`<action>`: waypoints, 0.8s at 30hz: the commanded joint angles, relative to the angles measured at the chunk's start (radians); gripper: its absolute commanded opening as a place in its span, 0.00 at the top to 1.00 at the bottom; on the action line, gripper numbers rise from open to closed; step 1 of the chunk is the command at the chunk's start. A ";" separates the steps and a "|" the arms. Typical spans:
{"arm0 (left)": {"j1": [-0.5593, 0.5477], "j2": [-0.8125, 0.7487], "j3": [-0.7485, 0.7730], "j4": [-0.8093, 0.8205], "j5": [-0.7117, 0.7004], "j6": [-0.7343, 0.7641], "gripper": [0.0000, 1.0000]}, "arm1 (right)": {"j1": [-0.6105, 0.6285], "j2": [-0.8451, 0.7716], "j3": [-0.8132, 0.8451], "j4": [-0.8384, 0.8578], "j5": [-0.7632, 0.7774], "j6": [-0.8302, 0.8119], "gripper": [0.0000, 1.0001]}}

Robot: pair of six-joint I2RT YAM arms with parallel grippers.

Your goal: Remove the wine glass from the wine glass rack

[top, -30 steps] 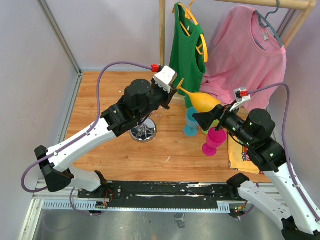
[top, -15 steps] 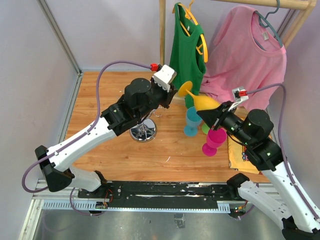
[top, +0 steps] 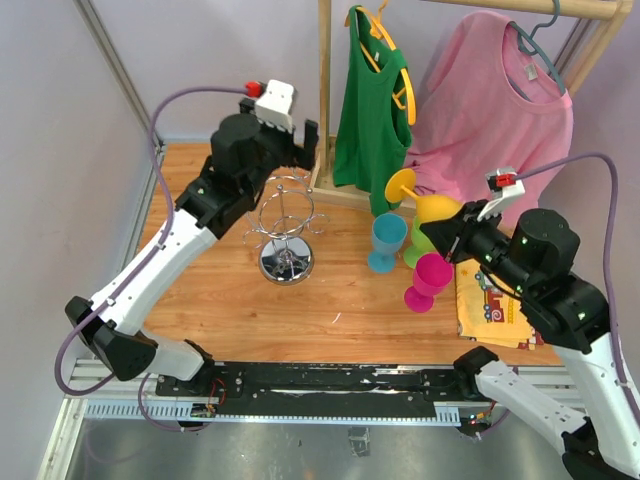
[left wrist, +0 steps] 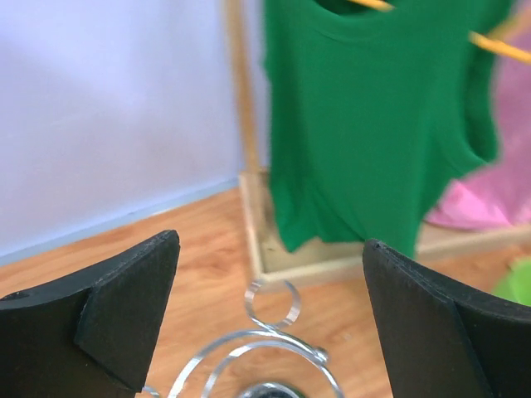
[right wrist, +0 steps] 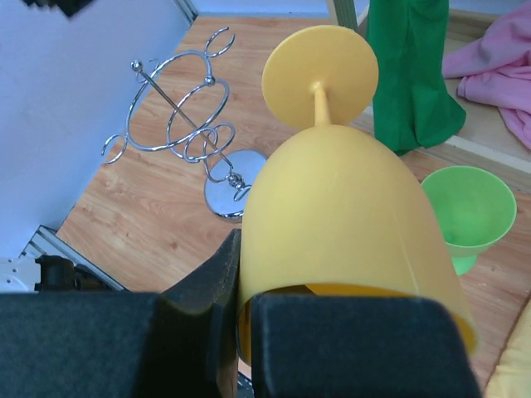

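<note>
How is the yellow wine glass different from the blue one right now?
The yellow wine glass is clamped at its bowl rim by the right gripper, off the table; the blue wine glass stands free on it. The yellow one is tilted, foot pointing away from the gripper; the blue one is upright, mouth up. Both are opaque stemmed glasses, and neither hangs on the wine glass rack.

- The top view looks down from above the near edge over the whole desk (top: 340, 310).
- The left wrist faces far, the right wrist far-left and downward; all three share the wine glass rack (top: 285, 215).
</note>
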 commanded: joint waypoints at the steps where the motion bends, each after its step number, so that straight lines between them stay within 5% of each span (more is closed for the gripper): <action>1: 0.095 0.030 0.104 -0.029 -0.035 -0.045 0.03 | 0.000 0.099 0.109 -0.236 -0.008 -0.060 0.99; 15: 0.106 0.043 0.111 -0.058 -0.170 -0.033 0.04 | 0.438 0.440 0.335 -0.563 0.365 -0.055 0.99; 24: 0.108 0.048 0.105 -0.065 -0.168 -0.041 0.04 | 0.492 0.542 0.307 -0.655 0.382 -0.060 0.99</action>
